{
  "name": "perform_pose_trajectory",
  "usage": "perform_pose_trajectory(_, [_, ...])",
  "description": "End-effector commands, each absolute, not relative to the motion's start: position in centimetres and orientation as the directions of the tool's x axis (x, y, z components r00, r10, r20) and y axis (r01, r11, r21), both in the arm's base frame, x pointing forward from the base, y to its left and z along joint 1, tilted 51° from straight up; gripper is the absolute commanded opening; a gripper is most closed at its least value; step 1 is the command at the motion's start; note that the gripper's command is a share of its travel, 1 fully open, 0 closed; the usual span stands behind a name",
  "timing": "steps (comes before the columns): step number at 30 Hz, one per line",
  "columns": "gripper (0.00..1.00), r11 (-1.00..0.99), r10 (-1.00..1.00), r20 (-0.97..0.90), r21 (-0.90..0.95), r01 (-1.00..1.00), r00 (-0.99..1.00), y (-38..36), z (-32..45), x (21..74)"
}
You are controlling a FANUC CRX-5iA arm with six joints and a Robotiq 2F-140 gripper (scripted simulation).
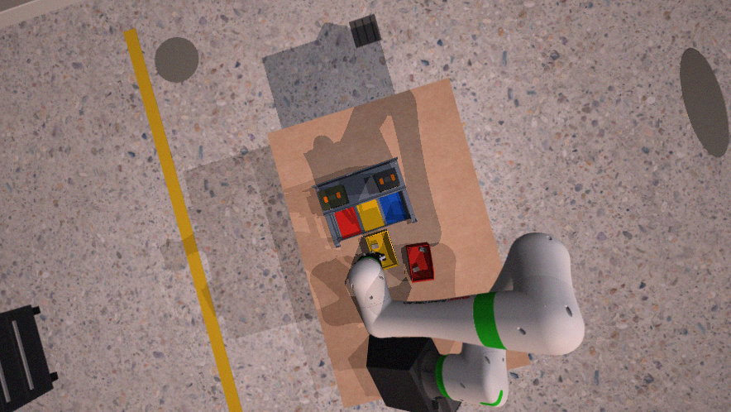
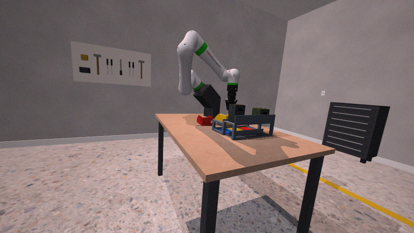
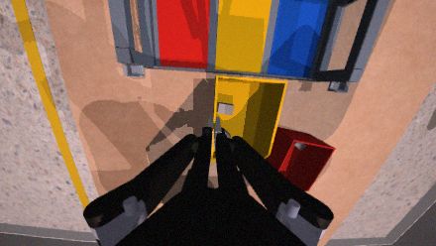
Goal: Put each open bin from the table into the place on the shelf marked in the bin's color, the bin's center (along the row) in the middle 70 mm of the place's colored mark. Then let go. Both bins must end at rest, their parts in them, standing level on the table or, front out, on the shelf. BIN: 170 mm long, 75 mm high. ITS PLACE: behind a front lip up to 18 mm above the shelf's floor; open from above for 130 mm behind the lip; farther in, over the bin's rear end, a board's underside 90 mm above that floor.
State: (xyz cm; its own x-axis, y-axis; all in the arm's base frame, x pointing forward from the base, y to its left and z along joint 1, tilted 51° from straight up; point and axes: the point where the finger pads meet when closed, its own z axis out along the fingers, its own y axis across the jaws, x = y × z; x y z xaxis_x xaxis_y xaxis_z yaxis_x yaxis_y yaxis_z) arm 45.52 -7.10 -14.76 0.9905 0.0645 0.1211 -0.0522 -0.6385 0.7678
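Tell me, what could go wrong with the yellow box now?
1. The jaws pinch only one thin side wall of the yellow bin, so it might tilt or slip and spill its small part.
2. The bin could catch on the front lip of the shelf.
3. The red bin sits close and could get bumped.

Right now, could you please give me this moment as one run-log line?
gripper shut on yellow bin wall | bin before yellow place | red bin on table
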Motion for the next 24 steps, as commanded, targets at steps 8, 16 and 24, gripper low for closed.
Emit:
perform_pose_trajectory(8, [0.0, -0.638, 0.056, 0.114, 0.768, -0.052, 0.992, -7.04, -14.72, 45.59])
perform_pose_trajectory(16, [0.0, -0.638, 0.024, 0.088, 0.768, -0.052, 0.996, -6.89, -14.58, 45.76])
perform_pose_trajectory(24, [0.0, -0.638, -0.014, 0.056, 0.768, -0.052, 0.998, -6.7, -14.42, 45.95])
